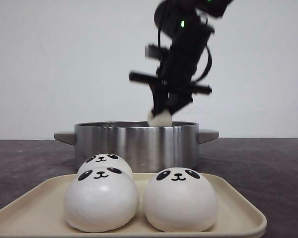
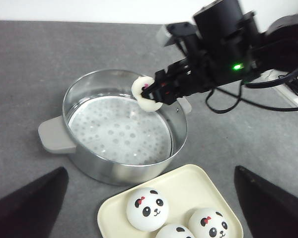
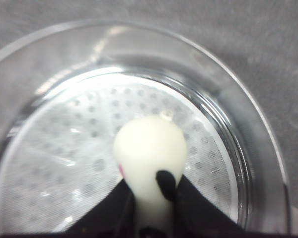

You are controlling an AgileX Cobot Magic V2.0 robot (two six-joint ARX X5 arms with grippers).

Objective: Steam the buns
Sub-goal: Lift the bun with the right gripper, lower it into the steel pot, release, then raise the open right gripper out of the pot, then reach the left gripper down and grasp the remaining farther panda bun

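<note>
Nearest the front camera, a cream tray [image 1: 238, 208] holds 3 panda buns: one at front left [image 1: 101, 200], one at front right [image 1: 180, 199], and a third [image 1: 105, 163] tucked behind the left one and touching it. Just behind the tray stands a stainless steamer pot [image 1: 136, 144] with grey side handles, on a dark grey table [image 1: 268, 163]. Its perforated steaming plate [image 2: 120, 130] lies bare inside.

Above the pot's plate hangs the right gripper [image 1: 160, 115], its fingers pressed in on a fourth bun [image 1: 159, 117] so that the bun is squeezed narrow between them (the right wrist view shows it pinched at the waist over the plate). The bun hangs clear of the plate.

The left gripper [image 2: 149, 208] shows only 2 dark fingertips, set wide apart with nothing between them, near the tray.
</note>
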